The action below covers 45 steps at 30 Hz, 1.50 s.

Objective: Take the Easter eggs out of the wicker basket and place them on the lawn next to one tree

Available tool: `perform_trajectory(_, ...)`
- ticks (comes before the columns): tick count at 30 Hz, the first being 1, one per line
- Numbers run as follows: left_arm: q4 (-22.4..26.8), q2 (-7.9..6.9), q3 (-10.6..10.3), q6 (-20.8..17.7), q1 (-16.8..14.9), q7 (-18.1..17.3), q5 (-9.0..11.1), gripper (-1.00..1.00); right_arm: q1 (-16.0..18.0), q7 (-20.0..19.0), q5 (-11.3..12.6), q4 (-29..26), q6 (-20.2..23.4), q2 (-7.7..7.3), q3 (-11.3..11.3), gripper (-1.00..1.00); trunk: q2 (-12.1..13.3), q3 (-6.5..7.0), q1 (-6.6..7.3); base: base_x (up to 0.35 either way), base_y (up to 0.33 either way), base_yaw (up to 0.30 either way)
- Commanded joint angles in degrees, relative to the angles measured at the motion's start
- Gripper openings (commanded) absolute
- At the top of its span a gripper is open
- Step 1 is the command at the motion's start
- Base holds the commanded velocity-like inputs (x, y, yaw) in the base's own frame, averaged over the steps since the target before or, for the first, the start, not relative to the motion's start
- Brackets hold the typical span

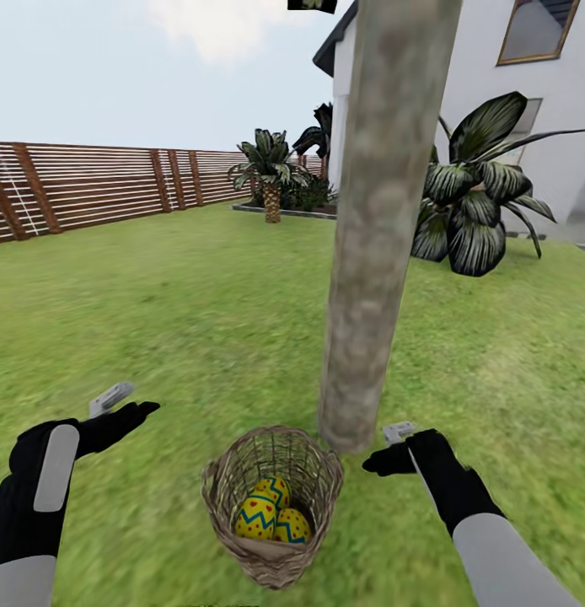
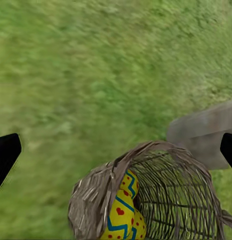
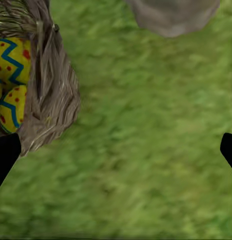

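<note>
The brown wicker basket stands on the lawn at the foot of the tree, a thick grey-brown trunk just behind and to its right. Three yellow Easter eggs with red dots and blue-green zigzags lie inside it. My left gripper hovers open to the basket's left; my right gripper hovers open to its right, close to the trunk base. The left wrist view shows the basket, eggs and trunk base. The right wrist view has basket, eggs and trunk base.
A brown slat fence runs along the back left. A short palm stands at a planted bed, a big-leaved bush grows by the white house at the right. Open grass stretches left of and behind the tree.
</note>
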<state>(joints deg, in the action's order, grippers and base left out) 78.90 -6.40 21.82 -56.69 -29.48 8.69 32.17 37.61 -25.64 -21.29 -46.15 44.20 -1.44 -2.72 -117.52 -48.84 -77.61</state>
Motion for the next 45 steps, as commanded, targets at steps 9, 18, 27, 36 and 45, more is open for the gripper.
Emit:
perform_trajectory(9,-0.6,0.02,0.6,-0.3,-0.1,0.6,1.0,1.00,0.0,-2.7,-0.4,-4.3,3.9,2.08,3.8,1.00,2.4,1.02,1.33,0.000,0.000,0.227)
perform_trajectory(18,-0.7,0.22,0.6,-0.1,-0.1,0.6,1.2,1.00,-0.2,-7.1,-0.6,-8.5,8.2,4.56,9.7,1.00,5.2,2.28,2.86,0.000,0.000,0.016)
perform_trajectory(27,0.0,1.67,0.5,-0.1,-0.1,0.5,3.4,1.00,-0.3,1.9,-0.5,-2.6,6.9,9.99,17.4,1.00,5.2,2.28,2.86,0.000,0.000,0.000)
perform_trajectory(36,-0.1,2.01,0.5,0.8,-0.1,0.3,6.3,1.00,3.2,4.7,0.3,8.0,6.1,11.44,22.8,1.00,5.2,2.28,2.86,0.000,0.000,0.000)
perform_trajectory(45,-0.5,3.19,0.7,1.8,-0.1,0.3,6.5,1.00,4.0,4.5,0.5,12.6,0.0,11.44,23.0,1.00,5.2,2.28,2.86,0.098,0.071,0.000)
